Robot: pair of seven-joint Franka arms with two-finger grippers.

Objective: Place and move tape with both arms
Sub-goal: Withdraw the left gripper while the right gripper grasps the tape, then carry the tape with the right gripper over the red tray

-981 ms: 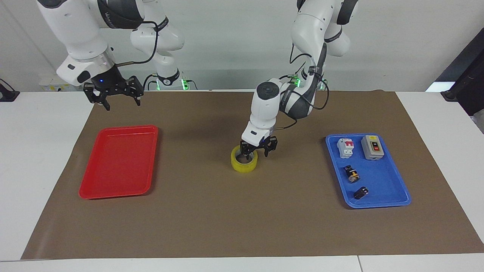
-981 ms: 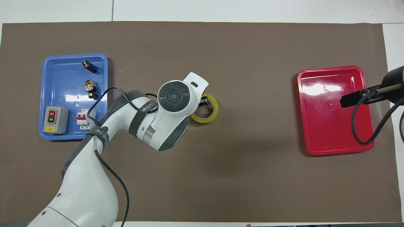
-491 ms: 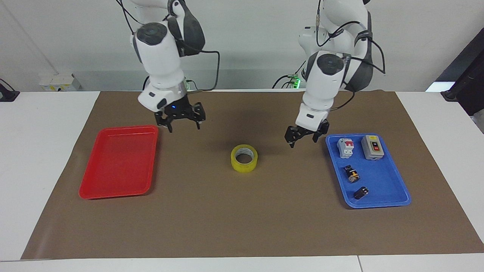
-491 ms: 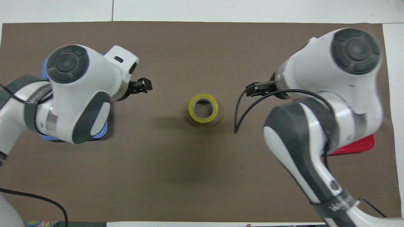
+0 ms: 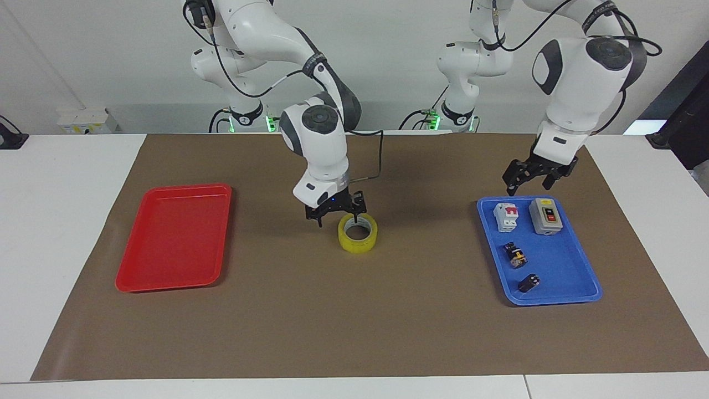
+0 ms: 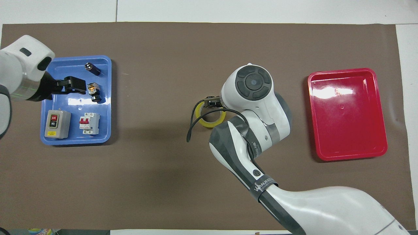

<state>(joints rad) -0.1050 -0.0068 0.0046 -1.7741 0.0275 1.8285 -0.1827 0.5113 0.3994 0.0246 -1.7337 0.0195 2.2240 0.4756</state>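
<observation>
Your right gripper (image 5: 336, 212) is coming down with its fingers apart, still well above the rim of the tape (image 5: 358, 233), on the side toward the red tray (image 5: 173, 237). Bring it straight down so one finger drops into the white core and the other stays outside the yellow wall, then pinch only when both are low on the wall. The tape lies flat on the brown mat (image 5: 365, 327) directly beneath that gripper, hole facing up; a ring, it has no long axis. Your left gripper (image 5: 534, 176) is moving, fingers apart, over the blue tray (image 5: 559, 296).
</observation>
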